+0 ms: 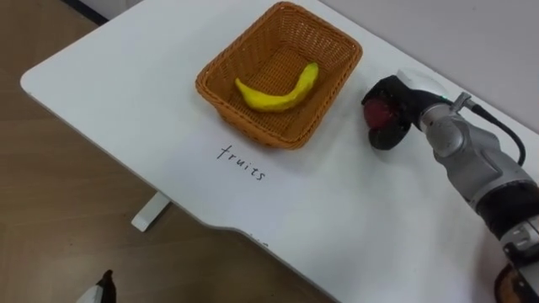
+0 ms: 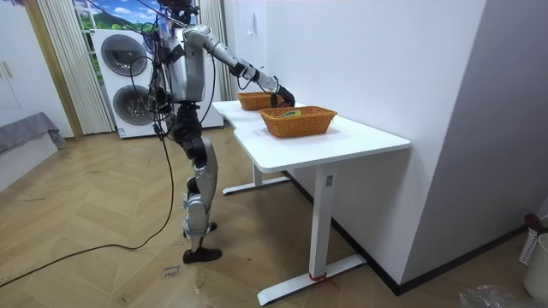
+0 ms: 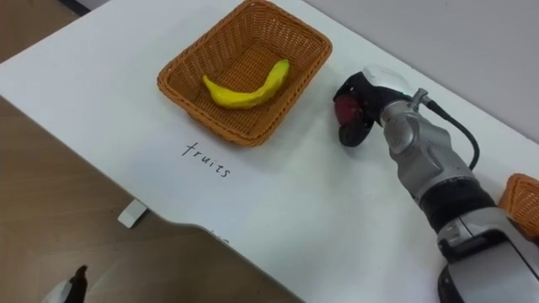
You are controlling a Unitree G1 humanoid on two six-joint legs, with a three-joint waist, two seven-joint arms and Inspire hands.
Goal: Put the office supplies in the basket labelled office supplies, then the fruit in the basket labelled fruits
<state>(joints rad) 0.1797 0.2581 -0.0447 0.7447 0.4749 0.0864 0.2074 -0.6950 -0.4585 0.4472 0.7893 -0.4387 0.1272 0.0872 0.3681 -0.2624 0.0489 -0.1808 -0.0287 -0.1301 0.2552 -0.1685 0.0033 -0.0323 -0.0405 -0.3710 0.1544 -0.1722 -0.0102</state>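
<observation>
Since the round dark-red fruit (image 1: 381, 114) belongs with the other fruit, we read this as the grasping step before the carry to the basket. The right robot hand (image 1: 406, 101) has its dark fingers curled round the fruit, which shows only partly between them. The grip is from the side and the forearm is stretched out over the white table (image 1: 337, 227). We judge the reach comes from the robot standing at the table's end in the room view, well back from the target.

The fruit is in that hand, just beside the right wall of the rectangular orange-brown wicker basket (image 1: 337, 84) and outside its rim. We can't tell whether it is lifted or resting on the table. The yellow banana (image 1: 278, 91) already lies inside on the basket floor, and a handwritten label (image 1: 242, 162) sits on the table in front. Both suggest this is the fruit basket.

A second orange wicker basket (image 3: 524, 202) shows at the right edge, nearer the robot. It is presumably for the office supplies, but its contents are out of view.

The left robot hand (image 1: 103, 284) hangs low past the table's near edge, idle, and we cannot tell its state.

Next, likely: finish closing the hand, lift the fruit if it is still down, move left over the rim, clear the wall, and release beside the banana. The risk is clipping the wicker wall on the way in.
</observation>
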